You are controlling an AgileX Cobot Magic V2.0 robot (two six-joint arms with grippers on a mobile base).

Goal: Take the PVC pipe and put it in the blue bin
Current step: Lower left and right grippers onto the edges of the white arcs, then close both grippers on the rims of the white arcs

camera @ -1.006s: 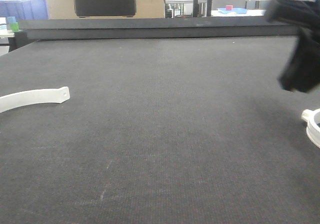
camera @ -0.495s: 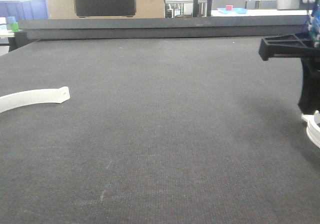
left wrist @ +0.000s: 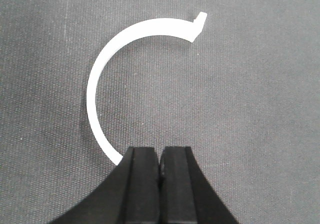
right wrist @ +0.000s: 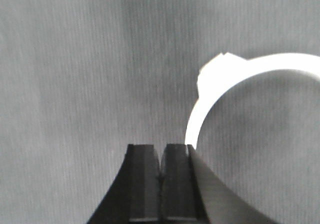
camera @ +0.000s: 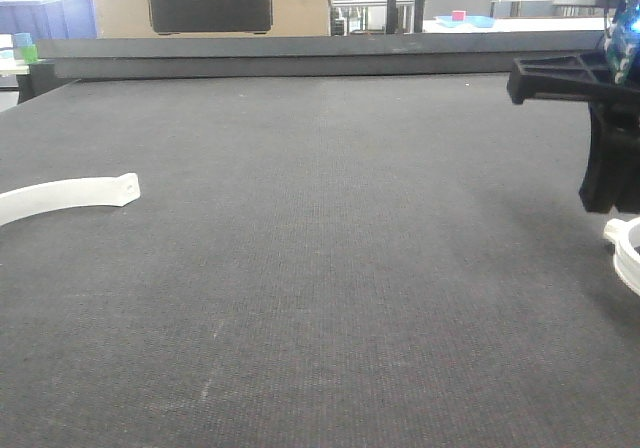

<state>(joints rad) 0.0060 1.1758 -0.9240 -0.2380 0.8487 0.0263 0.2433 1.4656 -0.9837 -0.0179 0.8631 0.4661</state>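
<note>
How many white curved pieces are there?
2: a flat strip at far left, the PVC pipe at far right, partly cut off. More may lie outside view.

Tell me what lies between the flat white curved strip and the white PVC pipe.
Nothing. In the front-facing view only bare dark grey mat stretches from the flat white curved strip to the white curved PVC pipe at the right edge.

Left wrist feed, there's my left hand (left wrist: 159,156): two matte black fingers (left wrist: 142,184), blocky and flat-tipped, just a thin seam between them, flaring into a wider black base. My right hand (right wrist: 160,154) looks the same, black and squared off. On the front feed my right arm (camera: 610,163) is black too, carrying a ribbed bracket (camera: 555,73), with a blue-green patch (camera: 625,28) above.
</note>
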